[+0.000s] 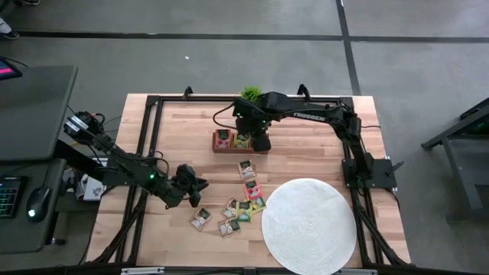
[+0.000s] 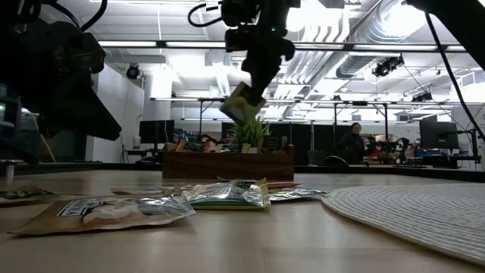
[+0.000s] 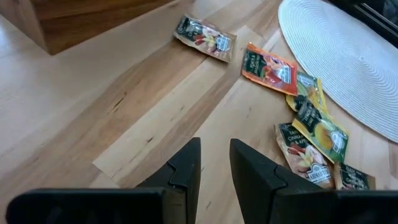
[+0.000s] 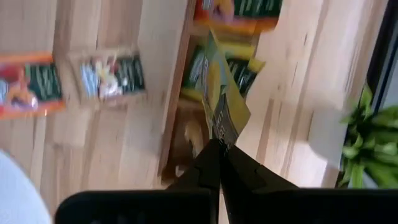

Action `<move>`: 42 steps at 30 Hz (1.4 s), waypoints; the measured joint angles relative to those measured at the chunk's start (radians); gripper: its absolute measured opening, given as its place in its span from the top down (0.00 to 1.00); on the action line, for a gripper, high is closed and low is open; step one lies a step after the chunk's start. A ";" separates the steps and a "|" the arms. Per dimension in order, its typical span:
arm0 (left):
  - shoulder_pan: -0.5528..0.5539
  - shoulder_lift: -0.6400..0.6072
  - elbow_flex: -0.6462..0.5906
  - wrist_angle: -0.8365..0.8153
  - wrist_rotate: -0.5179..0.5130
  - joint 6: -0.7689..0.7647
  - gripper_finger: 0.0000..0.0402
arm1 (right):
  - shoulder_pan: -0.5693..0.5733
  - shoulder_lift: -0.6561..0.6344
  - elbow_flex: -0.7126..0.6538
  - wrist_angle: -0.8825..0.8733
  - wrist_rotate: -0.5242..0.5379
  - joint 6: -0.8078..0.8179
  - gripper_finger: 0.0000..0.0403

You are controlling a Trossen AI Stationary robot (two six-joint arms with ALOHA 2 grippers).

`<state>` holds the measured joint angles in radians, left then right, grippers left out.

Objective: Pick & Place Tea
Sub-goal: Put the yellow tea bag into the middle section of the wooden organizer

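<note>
Several tea packets lie flat on the wooden table: a loose group (image 1: 243, 205) beside the round white mat (image 1: 309, 225) and one (image 1: 247, 169) nearer the wooden box (image 1: 229, 150). More packets sit inside the box (image 4: 231, 70). My right gripper (image 2: 256, 76) hangs above the box, shut on a yellow-green tea packet (image 2: 243, 104). My left gripper (image 3: 215, 147) stands open low over bare table, left of the loose group, with nothing between its fingers. My right gripper pinches the yellow-green packet by one edge (image 4: 222, 129) between its two shut fingers. The fingers come from above, pointing steeply down. The packet hangs tilted below the fingertips (image 2: 243, 104), clear of the box and the table.
A small green potted plant (image 1: 250, 95) stands just behind the box at the far edge. The white mat fills the near right corner. A black frame (image 1: 149, 137) runs along the table's left and far sides. Bare wood lies between the left gripper and the box.
</note>
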<state>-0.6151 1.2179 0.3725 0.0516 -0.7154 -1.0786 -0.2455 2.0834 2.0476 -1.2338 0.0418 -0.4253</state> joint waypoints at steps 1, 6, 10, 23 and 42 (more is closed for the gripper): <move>0.000 0.000 0.000 0.000 0.000 0.000 0.79 | 0.000 0.000 0.000 0.015 -0.003 0.003 1.00; 0.000 0.000 0.000 0.000 0.012 0.000 0.79 | -0.010 0.006 -0.014 0.072 -0.056 0.034 1.00; 0.000 0.000 0.000 0.000 0.047 0.001 0.79 | -0.010 0.024 -0.043 0.077 -0.056 0.036 1.00; 0.000 0.000 0.000 0.001 0.073 0.008 0.79 | -0.011 0.107 -0.043 0.116 -0.055 0.058 1.00; 0.000 0.000 0.000 0.000 0.082 0.008 0.79 | -0.023 0.107 -0.043 0.079 -0.049 0.048 1.00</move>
<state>-0.6155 1.2175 0.3725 0.0513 -0.6336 -1.0710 -0.2687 2.1906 2.0045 -1.1545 -0.0067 -0.3778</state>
